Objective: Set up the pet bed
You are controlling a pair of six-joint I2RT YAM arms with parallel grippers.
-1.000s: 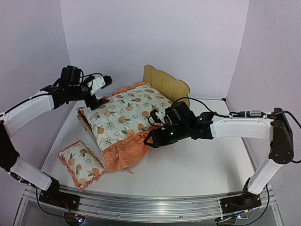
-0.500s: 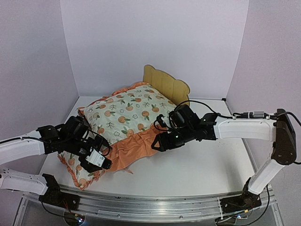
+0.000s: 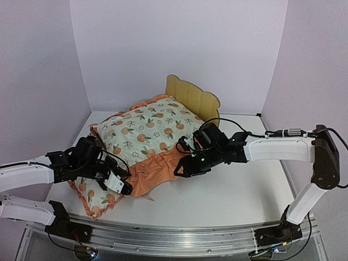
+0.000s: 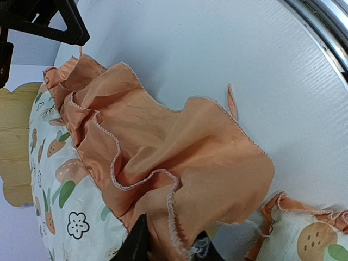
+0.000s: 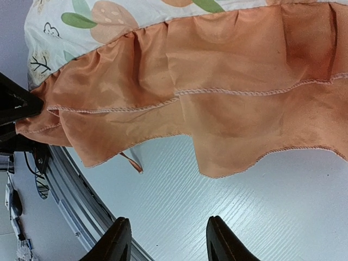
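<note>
The mattress cushion (image 3: pixel 149 133) lies skewed over the pet bed (image 3: pixel 193 98); of the frame only the scalloped headboard shows, standing at the cushion's far right end; the cushion's orange ruffle spills from its near edge onto the table (image 3: pixel 239 190). Right of the cushion the tabletop is bare out to its edge and down to the metal rail (image 3: pixel 163 235); left of the cushion only a narrow strip lies before the side wall (image 3: pixel 38 81). The small pillow (image 3: pixel 93 197) lies at the cushion's near left corner, its frill just beside the spilled ruffle. The left gripper (image 3: pixel 120 187) sits low at that same corner; its fingers (image 4: pixel 136 246) are drawn in on the ruffle's hem with cloth bunched between them. The right gripper (image 3: pixel 182 167) hovers at the cushion's near right edge, jaws apart over bare table, clasping nothing. A second ago the left arm was raised over the cushion's far left corner; it has since dropped to the near left corner and narrowed its jaws; the right gripper has edged a little along the ruffle; the cushion has kept its place.
</note>
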